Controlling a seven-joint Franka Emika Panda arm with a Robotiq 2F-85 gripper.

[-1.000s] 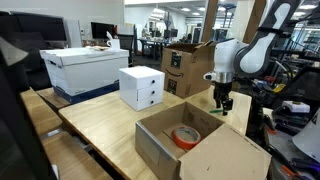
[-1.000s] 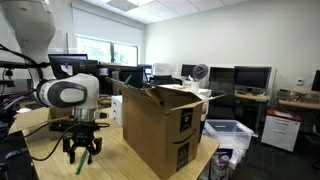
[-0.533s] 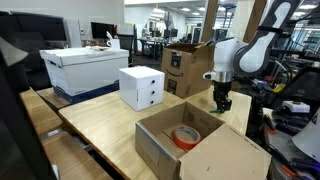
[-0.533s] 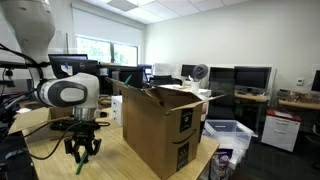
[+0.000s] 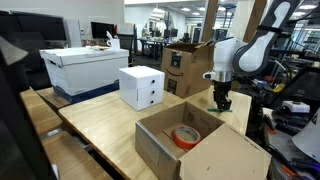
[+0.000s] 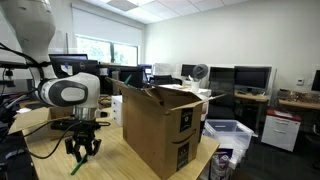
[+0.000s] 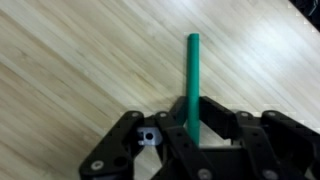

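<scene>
A thin green stick [image 7: 192, 70] lies lengthwise over the light wooden table [image 7: 70, 70] in the wrist view, and its near end runs in between the black jaws. My gripper [image 7: 193, 122] is shut on that end, with the fingers pressed against both sides of the stick. In both exterior views the gripper [image 5: 221, 106] [image 6: 80, 154] points straight down, just above the tabletop. It hangs beside the far corner of an open cardboard box [image 5: 160, 130]. The stick can be seen under the gripper in those views.
A red tape roll [image 5: 184, 137] lies inside the open box. A white three-drawer box [image 5: 141, 87], a large white bin [image 5: 85, 68] and a brown carton [image 5: 186, 68] stand on the table. A tall open carton [image 6: 160, 125] rises right next to the arm.
The jaws have drawn together around the green stick. The arm has stayed in nearly the same place over the table.
</scene>
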